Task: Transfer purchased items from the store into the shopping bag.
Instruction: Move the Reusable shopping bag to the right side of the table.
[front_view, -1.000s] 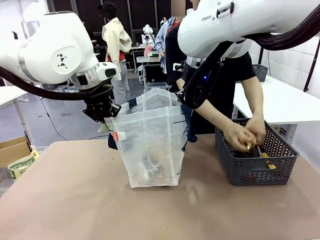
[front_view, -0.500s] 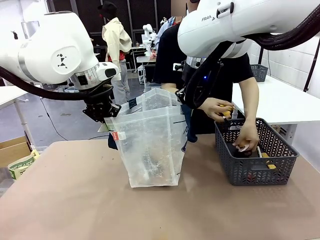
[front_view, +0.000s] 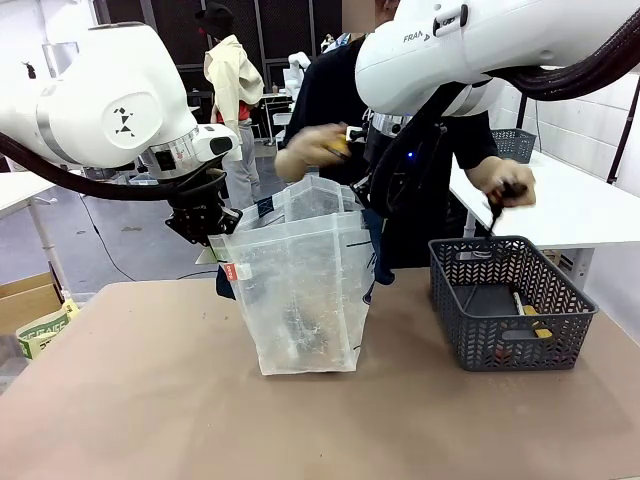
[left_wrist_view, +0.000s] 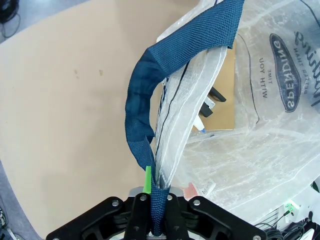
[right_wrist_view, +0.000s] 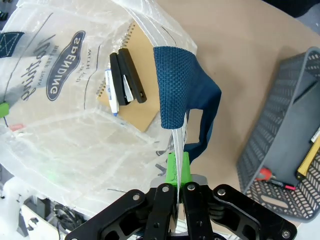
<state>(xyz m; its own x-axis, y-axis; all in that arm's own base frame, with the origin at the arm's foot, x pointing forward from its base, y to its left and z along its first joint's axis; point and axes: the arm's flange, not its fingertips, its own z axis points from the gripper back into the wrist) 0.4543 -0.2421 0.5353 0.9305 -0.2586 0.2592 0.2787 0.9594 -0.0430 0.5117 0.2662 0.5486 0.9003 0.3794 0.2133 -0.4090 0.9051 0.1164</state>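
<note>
The shopping bag (front_view: 300, 290) stands open on the brown table, clear plastic with navy straps. My left gripper (front_view: 212, 232) is shut on its left strap (left_wrist_view: 145, 100), and the left gripper (left_wrist_view: 154, 192) shows the strap running between its pads. My right gripper (front_view: 368, 200) pinches the opposite rim and strap (right_wrist_view: 180, 90); the right gripper (right_wrist_view: 178, 170) is shut on them. Inside the bag lie a brown spiral notebook (right_wrist_view: 137, 100), a black item (right_wrist_view: 131, 75) and a pen. A person's hand (front_view: 312, 150) holds a yellow item over the bag mouth. The other hand (front_view: 505, 185) holds something dark above the basket.
A dark grey lattice basket (front_view: 500, 345) sits right of the bag, with a yellow item (front_view: 538, 328) and a red-tipped item (right_wrist_view: 265, 174) in it. A white table (front_view: 580, 205) with another basket (front_view: 520, 143) stands behind. A cardboard box (front_view: 25, 300) is on the floor at the left.
The person's hands rose out of the basket. One carried a yellow item left to above the bag; the other lifted a dark thing above the basket. Both arms stayed still.
</note>
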